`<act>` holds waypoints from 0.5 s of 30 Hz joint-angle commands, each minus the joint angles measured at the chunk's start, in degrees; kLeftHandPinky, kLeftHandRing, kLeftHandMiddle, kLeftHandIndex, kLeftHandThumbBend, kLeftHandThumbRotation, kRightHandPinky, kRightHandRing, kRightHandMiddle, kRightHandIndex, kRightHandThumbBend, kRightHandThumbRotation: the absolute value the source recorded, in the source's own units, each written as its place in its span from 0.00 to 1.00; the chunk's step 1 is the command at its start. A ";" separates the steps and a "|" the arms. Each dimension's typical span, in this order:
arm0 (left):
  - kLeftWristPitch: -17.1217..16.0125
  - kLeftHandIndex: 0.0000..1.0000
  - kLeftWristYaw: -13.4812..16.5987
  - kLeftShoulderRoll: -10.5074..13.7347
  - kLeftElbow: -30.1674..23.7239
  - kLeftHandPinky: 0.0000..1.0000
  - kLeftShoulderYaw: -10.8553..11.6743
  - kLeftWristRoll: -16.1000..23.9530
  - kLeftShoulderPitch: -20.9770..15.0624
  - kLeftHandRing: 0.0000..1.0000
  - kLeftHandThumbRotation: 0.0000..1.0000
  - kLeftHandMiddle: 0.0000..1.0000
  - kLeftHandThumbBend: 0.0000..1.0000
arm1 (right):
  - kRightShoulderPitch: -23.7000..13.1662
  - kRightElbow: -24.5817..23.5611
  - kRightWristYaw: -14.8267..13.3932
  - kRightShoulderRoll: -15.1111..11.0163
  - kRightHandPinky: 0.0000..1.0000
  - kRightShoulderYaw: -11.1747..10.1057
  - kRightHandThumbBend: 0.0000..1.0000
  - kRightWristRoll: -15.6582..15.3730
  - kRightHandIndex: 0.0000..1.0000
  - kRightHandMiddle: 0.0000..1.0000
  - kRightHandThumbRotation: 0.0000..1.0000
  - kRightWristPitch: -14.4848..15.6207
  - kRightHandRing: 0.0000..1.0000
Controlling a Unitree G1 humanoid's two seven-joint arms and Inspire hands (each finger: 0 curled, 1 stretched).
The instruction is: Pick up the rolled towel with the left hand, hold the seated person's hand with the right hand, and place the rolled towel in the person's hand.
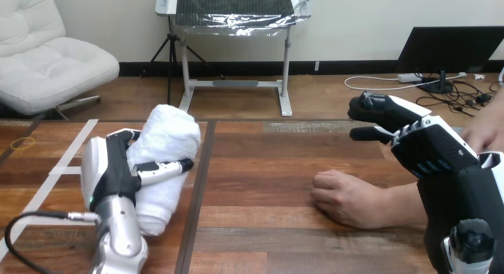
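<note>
1. The wooden table [267,167] runs across the whole lower view, with a dark seam down it just right of the towel.
2. The right hand [431,146] hangs over the table's right side, its back to the camera. Its fingers [380,107] reach out to the left, loosely bent and spread from the thumb, with nothing between them. It sits above the person's forearm [398,204], apart from it.
3. The left hand [116,167] stands at the table's left side, wrapped round the rolled towel [166,137] from its left flank, with the thumb [169,166] lying across the towel's front.
4. The rolled towel is white and thick, tilted with its top end leaning right. Its lower end seems to rest on the table, though I cannot be sure.
5. The person's hand [347,198] lies on the table right of the seam as a loose fist, knuckles up. It is well apart from the towel and touches neither robot hand.
6. A second hand of the person [488,130] shows at the view's right edge, just beside the right hand.
7. Strips of pale tape [65,161] cross the table's far left.
</note>
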 commanded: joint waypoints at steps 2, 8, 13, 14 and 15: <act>-11.36 0.43 -1.76 -0.65 -21.31 0.25 3.32 -4.38 -1.79 0.32 0.00 0.39 0.64 | -3.81 -1.12 -1.04 0.15 0.72 -0.90 0.92 -0.89 0.78 0.80 1.00 -0.54 0.80; -13.35 0.42 -3.79 -0.96 -24.77 0.25 3.64 -6.77 0.03 0.32 0.00 0.38 0.63 | -3.85 -1.33 -0.92 -0.09 0.73 -0.84 0.92 -0.64 0.78 0.80 1.00 -0.06 0.81; -14.58 0.41 -5.70 -1.80 -27.62 0.25 4.10 -9.93 1.44 0.31 0.00 0.37 0.62 | -3.94 -1.26 -1.24 0.14 0.73 -1.05 0.91 -1.25 0.78 0.80 1.00 -0.01 0.80; -14.73 0.41 -5.95 -1.91 -27.93 0.25 4.16 -10.30 1.61 0.31 0.00 0.37 0.62 | -3.94 -1.25 -1.29 0.17 0.73 -1.08 0.91 -1.35 0.78 0.80 1.00 0.02 0.80; -15.20 0.41 -6.35 -1.96 -28.45 0.25 4.18 -10.78 1.92 0.31 0.00 0.37 0.62 | -4.02 -1.08 -1.34 0.21 0.73 -1.17 0.90 -1.57 0.78 0.80 1.00 -0.12 0.80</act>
